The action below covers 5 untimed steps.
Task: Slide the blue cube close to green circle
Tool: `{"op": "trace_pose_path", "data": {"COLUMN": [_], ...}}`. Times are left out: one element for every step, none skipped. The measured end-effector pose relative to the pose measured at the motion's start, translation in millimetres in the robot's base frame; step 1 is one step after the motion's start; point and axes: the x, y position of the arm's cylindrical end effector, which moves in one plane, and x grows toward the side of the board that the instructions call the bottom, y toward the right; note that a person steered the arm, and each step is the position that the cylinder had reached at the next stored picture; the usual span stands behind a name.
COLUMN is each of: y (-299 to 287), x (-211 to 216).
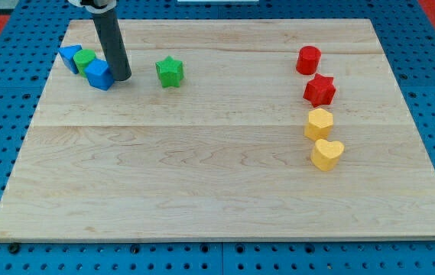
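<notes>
The blue cube point(99, 75) sits at the view's upper left, touching the green circle point(85, 59) just above and left of it. Another blue block point(69, 56) touches the green circle on its left. My tip point(121, 78) stands on the board right against the blue cube's right side. The green star point(170, 72) lies a little to the right of my tip, apart from it.
On the view's right stands a column of blocks: a red cylinder point(308, 59), a red star point(319, 90), a yellow hexagon point(318, 123) and a yellow heart point(326, 153). The wooden board point(217, 191) lies on a blue pegboard.
</notes>
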Motion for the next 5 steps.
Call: {"op": "trace_pose_path", "data": {"y": [44,32,6,-41,-45], "x": [-44,-71,-66,-66,-93]}}
